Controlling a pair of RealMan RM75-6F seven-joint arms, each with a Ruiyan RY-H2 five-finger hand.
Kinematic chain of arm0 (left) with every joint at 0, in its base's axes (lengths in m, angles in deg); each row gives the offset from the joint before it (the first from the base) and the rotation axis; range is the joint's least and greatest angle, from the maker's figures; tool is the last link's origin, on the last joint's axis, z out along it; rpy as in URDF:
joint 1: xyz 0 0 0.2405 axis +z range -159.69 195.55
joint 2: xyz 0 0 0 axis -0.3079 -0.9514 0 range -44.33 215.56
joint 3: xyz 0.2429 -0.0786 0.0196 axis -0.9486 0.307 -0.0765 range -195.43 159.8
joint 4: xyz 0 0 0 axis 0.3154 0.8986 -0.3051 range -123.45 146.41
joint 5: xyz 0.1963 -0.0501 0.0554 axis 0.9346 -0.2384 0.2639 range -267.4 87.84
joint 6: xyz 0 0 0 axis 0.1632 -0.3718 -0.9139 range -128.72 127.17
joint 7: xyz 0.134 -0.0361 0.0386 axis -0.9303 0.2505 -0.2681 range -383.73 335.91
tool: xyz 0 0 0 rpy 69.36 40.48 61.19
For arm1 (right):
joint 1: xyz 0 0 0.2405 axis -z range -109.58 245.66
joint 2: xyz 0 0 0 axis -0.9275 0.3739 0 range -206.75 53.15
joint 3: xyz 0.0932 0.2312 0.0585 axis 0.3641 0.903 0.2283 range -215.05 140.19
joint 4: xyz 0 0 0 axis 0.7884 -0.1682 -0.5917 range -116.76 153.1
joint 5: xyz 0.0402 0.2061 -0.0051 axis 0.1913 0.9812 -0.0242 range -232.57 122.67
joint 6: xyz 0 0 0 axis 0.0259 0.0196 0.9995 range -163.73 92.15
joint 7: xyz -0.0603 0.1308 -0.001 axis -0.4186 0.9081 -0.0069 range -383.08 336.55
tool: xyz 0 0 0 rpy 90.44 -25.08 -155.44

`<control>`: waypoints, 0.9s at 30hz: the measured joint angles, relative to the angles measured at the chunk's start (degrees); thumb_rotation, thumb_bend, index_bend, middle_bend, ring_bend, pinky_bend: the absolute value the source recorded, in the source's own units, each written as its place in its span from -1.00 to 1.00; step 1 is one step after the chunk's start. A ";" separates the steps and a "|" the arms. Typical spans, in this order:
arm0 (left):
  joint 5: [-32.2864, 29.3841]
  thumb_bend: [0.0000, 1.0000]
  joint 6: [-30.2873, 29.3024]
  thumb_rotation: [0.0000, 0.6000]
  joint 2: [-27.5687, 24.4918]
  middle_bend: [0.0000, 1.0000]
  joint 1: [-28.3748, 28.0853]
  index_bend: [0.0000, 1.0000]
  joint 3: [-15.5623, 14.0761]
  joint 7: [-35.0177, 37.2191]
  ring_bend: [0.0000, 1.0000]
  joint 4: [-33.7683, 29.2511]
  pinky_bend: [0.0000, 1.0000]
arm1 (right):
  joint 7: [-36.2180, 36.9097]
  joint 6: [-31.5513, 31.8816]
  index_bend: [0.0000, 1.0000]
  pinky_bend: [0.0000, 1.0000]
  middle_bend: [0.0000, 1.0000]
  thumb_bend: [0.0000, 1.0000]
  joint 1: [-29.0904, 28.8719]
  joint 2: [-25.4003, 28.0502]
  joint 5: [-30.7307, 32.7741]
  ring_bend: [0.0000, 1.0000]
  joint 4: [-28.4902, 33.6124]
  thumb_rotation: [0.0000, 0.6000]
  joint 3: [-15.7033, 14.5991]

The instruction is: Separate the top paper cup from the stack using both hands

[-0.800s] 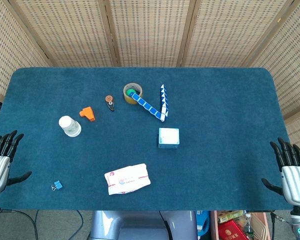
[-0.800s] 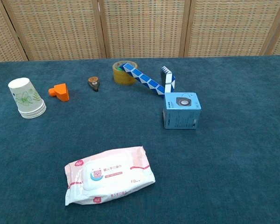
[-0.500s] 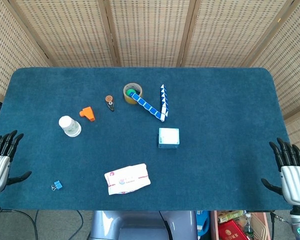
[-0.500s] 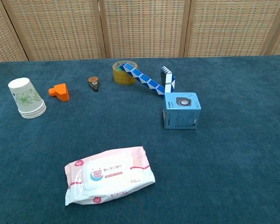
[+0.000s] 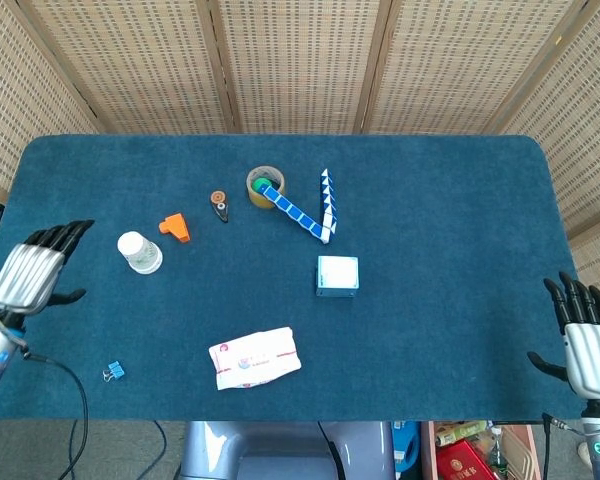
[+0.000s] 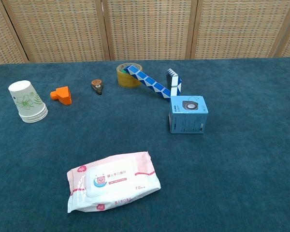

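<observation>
The paper cup stack [image 5: 139,252] stands inverted, axis vertical, on the left part of the surface [image 5: 440,200], just beside the orange block [image 5: 175,228]. The left hand [image 5: 35,275] hovers near it on its left, fingers extended toward it, empty. The right hand [image 5: 590,340] sits well apart at the right edge, fingers spread, empty.

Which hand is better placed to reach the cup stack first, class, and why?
The left hand. In the head view it hangs open just left of the cups, with bare table between them. The right hand sits at the table's far right edge, beyond the blue box.
</observation>
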 measured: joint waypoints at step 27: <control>0.16 -0.77 17.60 1.00 21.30 -0.25 -15.64 -0.31 -1.96 11.41 -0.23 34.61 -0.19 | -0.31 -4.50 -1.00 -1.00 -1.00 -1.00 -1.53 -1.48 7.87 -1.00 -4.20 1.00 2.03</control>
